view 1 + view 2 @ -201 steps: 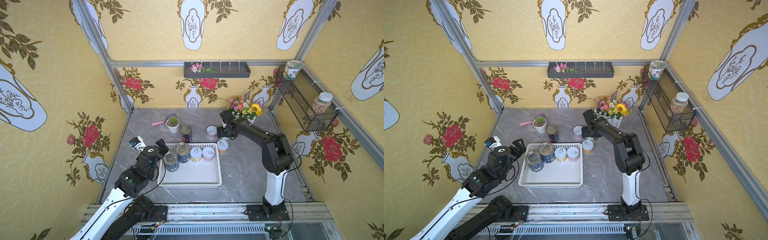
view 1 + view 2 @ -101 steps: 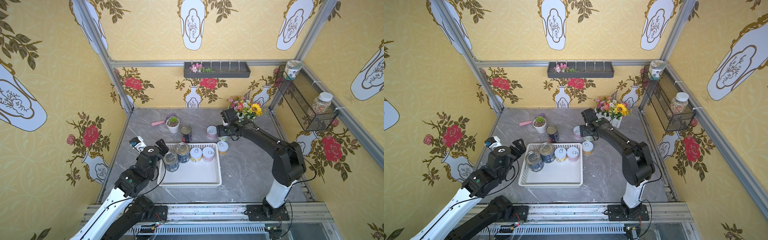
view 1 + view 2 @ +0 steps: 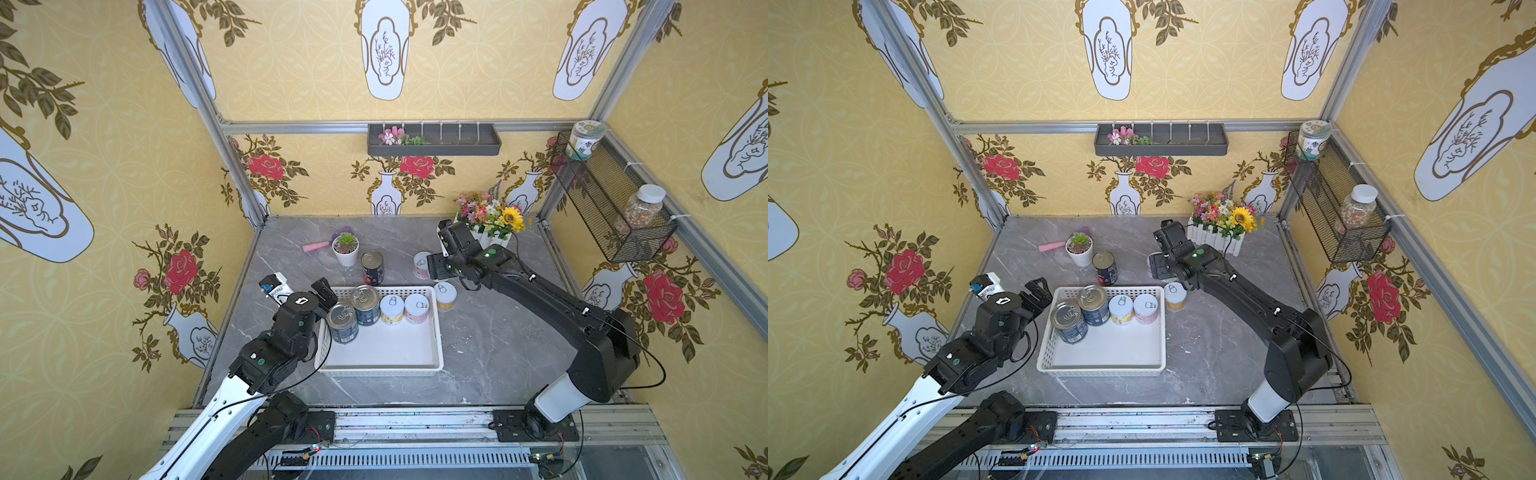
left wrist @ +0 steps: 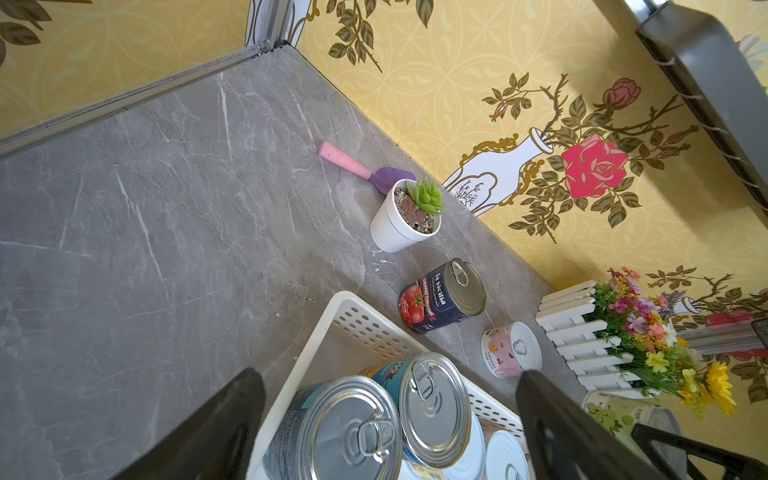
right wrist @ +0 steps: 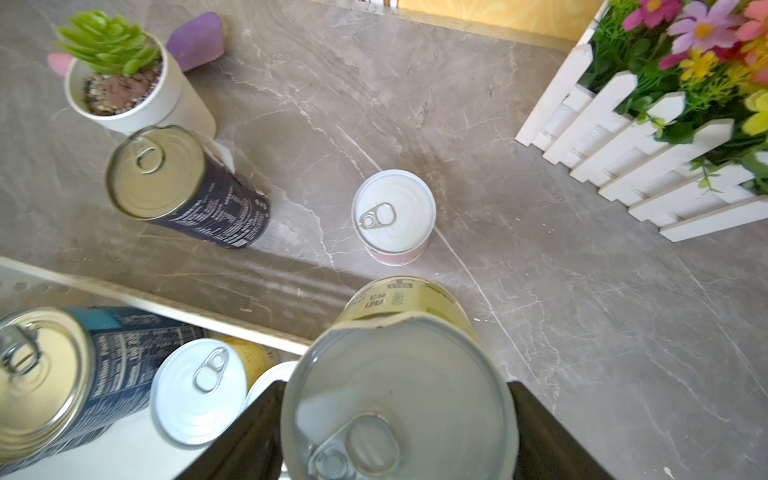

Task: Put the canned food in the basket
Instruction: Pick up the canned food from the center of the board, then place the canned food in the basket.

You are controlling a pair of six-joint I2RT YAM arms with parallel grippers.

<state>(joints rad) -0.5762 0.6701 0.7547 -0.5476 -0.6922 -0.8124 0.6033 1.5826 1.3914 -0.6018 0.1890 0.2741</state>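
I'm watching the right arm reaching far and left from its near-right base, elbow raised high over the table point(image 3: 498, 353), wrist bending down in front of the flower box point(image 3: 490, 232). The right gripper point(image 5: 395, 390) is pinching a yellow-labelled can point(image 5: 401, 345) by its sides, lid up. In the wrist view the can is looking lifted off the table, though in both top views the gripper's body is hiding it. The gripper is hanging just right of the pink-labelled can point(image 3: 420, 262), which is standing on the table beyond the far right corner of the basket point(image 3: 380, 371). The left arm is angling in from the near left, and the left gripper point(image 4: 390, 376) is hovering with its fingers spread wide at the basket's far left corner. Inside, along the far side, two blue-labelled cans point(image 3: 343, 322) and two small white-lidded cans point(image 3: 392, 309) are standing. A second yellow can point(image 3: 445, 296) is sitting just outside the far right corner, and the tomato can point(image 3: 372, 267) is standing past the far rim. Compared with a second ago, the right elbow is sitting higher and further toward the near right and the gripper is overlapping the pink-labelled can a little more. The left arm and the other cans are staying where they were.
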